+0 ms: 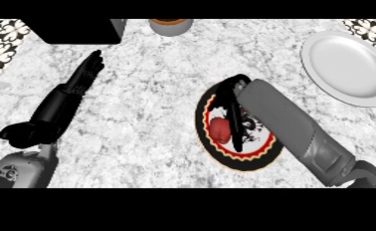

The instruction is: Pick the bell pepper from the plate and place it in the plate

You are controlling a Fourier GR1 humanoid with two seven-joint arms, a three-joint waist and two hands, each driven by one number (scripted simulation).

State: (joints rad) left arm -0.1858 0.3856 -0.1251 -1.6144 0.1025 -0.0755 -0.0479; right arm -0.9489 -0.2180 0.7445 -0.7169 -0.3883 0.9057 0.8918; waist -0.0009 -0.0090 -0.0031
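Note:
A red bell pepper (219, 130) lies on a patterned plate (253, 163) with a black and red rim, at the middle right of the counter. My right hand (234, 106) hangs over this plate, its black fingers pointing down beside the pepper's right side; the fingers look fairly straight and are not closed round the pepper. The grey right forearm covers the plate's right part. A plain white plate (345, 68) sits at the far right edge. My left hand (82, 78) rests open at the left, fingers pointing up.
A black box (77, 30) stands at the back left. A grey cup (171, 26) with a brown top stands at the back middle. The counter is grey-white marble, with patterned tile at both top corners.

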